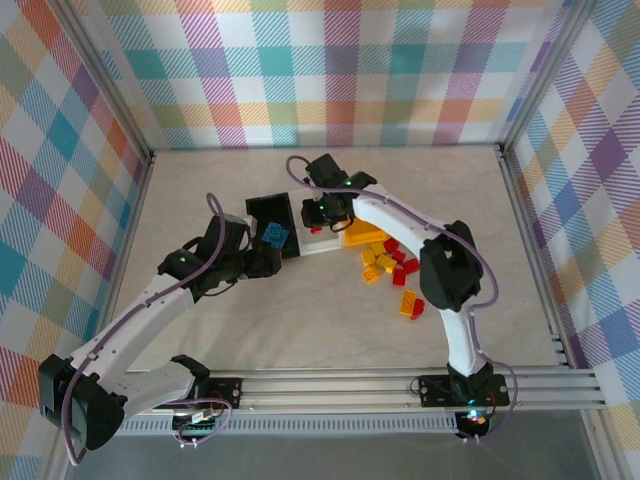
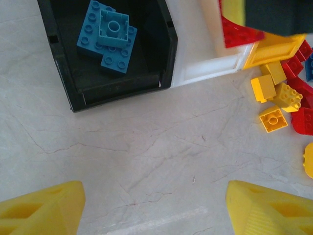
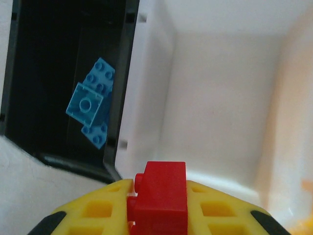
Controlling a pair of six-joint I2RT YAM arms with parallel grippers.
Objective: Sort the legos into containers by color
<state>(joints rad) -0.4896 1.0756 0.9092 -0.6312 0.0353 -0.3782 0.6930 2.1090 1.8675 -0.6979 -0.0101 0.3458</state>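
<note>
The bench (image 1: 250, 330) is a pale, light-toned board. Seen close from the left wrist, its surface (image 2: 146, 147) is off-white with thin dark vein-like lines, and a faint pale streak (image 2: 161, 223) lies toward the lower edge of that view. Plaid panels in pastel checks stand along the bench's far edge (image 1: 340, 70), left edge (image 1: 60, 180) and right edge (image 1: 590, 180). Slim metal posts rise at the far left corner (image 1: 112, 80) and far right corner (image 1: 548, 75). Silver slotted rails (image 1: 330, 385) run along the near edge, and another rail (image 1: 535, 250) follows the right edge.
</note>
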